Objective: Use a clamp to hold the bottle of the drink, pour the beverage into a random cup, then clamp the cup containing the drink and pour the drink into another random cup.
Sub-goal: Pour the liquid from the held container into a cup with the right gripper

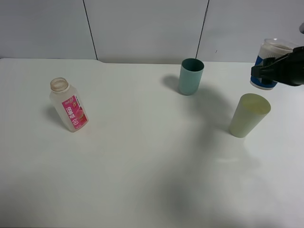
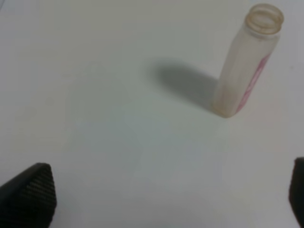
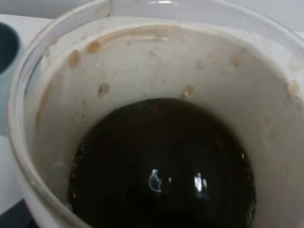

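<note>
Far left: the bottle (image 1: pixel 69 104) stands upright and uncapped on the white table (image 1: pixel 142 166), with no dark liquid visible inside. Its pink-red label (image 1: pixel 77 113) carries white writing running along the bottle's height, too small to read. No brand can be made out.

The left gripper (image 2: pixel 164 194) hangs above bare table with its black ribbed fingertips (image 2: pixel 28 194) spread wide and nothing between them. The bottle is well apart from it.

Centre: the teal cup (image 1: pixel 191 76) stands upright near the back of the table, touching nothing.

Right of centre: the pale green tumbler (image 1: pixel 249 115) stands upright with its mouth open upward. Its contents cannot be judged.

Far right: the blue-banded cup (image 1: pixel 270 64) is upright, and the right gripper (image 1: pixel 268 70) is clamped across its side. Its base is clear of the table. Any markings on the band are illegible. The wrist view shows the beverage (image 3: pixel 161 166) lying dark and glossy in its bottom, with brown droplets on the inner wall (image 3: pixel 156 61).

Governing relation: the tumbler sits near the held cup, leftward and nearer the camera. The right arm is the nearer arm. By judgement the first pour is complete. The second requires carrying the cup over the tumbler's mouth and tipping its vertical axis that way.
</note>
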{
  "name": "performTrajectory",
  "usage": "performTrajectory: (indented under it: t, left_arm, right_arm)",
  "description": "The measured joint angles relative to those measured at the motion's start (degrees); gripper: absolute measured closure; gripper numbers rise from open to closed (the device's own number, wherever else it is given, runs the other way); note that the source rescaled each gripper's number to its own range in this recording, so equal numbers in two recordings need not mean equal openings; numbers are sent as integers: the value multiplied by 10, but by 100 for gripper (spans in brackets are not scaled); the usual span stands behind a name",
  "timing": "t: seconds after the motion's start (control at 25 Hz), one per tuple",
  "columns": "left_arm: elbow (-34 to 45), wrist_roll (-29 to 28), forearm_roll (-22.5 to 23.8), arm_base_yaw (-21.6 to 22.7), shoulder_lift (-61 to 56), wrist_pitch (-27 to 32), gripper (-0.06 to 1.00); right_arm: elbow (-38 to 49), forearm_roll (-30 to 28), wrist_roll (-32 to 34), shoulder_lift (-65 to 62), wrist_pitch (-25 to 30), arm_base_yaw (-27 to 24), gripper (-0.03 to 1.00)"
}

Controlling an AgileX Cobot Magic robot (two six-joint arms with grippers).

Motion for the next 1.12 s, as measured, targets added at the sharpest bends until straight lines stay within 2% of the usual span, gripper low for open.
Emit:
performTrajectory:
  t: [0.28,0.36,0.56,0.8,0.92,1.12]
  left_arm:
    - [0,0,0,0,0,0,-6]
    - [0,0,0,0,0,0,-6]
    - [0,0,0,0,0,0,-6]
    - [0,0,0,0,0,0,-6]
    - [0,0,0,0,0,0,-6]
    - [0,0,0,0,0,0,-6]
  right_arm:
    - [0,-16,12,-1,18,-7,97]
    - [-1,-45,24,-1,17,-7,97]
    - [-2,-180,154,-1,19,-7,97]
    - [-16,-379,363,-7,92,-7,97]
    - [-16,-422,407,-19,110,-7,97]
    - [-16,-434,416,-24,110,-7,97]
